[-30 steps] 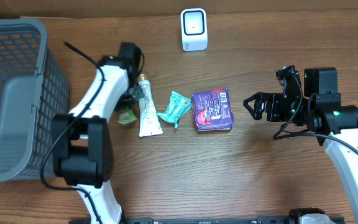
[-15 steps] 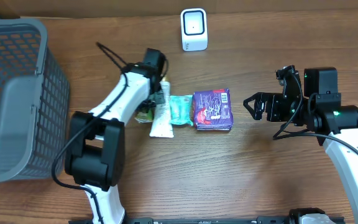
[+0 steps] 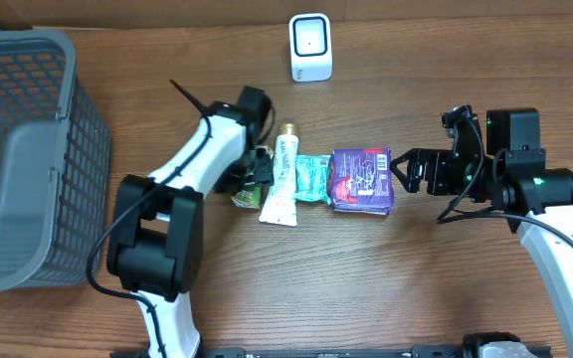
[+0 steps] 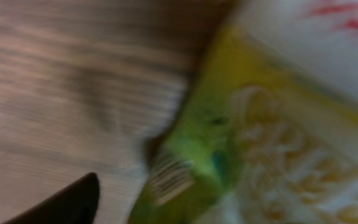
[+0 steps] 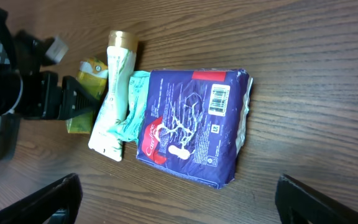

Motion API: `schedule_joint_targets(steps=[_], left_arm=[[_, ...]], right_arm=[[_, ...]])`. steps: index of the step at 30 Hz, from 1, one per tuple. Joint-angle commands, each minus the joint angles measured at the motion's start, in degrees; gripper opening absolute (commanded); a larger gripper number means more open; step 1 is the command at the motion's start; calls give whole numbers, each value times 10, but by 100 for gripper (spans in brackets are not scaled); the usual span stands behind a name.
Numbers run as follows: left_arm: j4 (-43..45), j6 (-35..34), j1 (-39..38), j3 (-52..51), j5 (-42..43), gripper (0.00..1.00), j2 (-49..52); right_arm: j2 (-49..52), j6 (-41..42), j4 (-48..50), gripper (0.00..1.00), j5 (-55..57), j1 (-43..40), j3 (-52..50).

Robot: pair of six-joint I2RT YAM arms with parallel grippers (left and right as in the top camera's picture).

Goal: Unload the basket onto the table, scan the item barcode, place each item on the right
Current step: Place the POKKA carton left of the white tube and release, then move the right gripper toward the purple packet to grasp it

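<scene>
Only usable marking: a white barcode label (image 5: 218,99) face-up on the purple soft plastic pack (image 5: 194,127), near its edge closest to the right gripper (image 3: 399,171). The small print under it, the white line drawing and the red patches are too small to read. Left wrist view is heavily blurred: it shows barcode-like stripes on the small green-yellow packet (image 4: 185,168) right in front of one dark fingertip (image 4: 67,202), no text legible. Right fingers (image 5: 51,199) stand wide apart, nothing between them; the purple pack lies just ahead of their tips, so close in the overhead view I can't tell whether they touch. Left gripper (image 3: 260,171) sits against the green-yellow packet; its fingers are partly open; can't tell whether they are moving. Beyond the purple pack from the right fingers, packed side by side: teal crinkled sachet (image 3: 311,177), then white squeeze tube with gold cap (image 3: 283,179), then the green-yellow packet at the left fingers. White box scanner (image 3: 310,47) stands well off to the side of both grippers, path to it open on the brown wooden table (image 3: 446,298); grey mesh basket (image 3: 28,149) is right beside the left arm. Versus a second ago: the whole item row has slid towards the right fingers, the left arm has reached across with it, the right arm hasn't moved.
</scene>
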Motion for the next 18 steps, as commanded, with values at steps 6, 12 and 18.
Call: schedule_joint_targets(steps=[6,12,18], left_arm=[[-118,23,50,146,-47,84,-14],[-116,42,48,191,-36,98,-91],[-103,115,48,191,29,100,-185]], right_arm=[[0,1,-39,95,-14,-15,74],[1,18,-64,98,-42,-15,83],[-14,62,-95,100,-43,-22,83]])
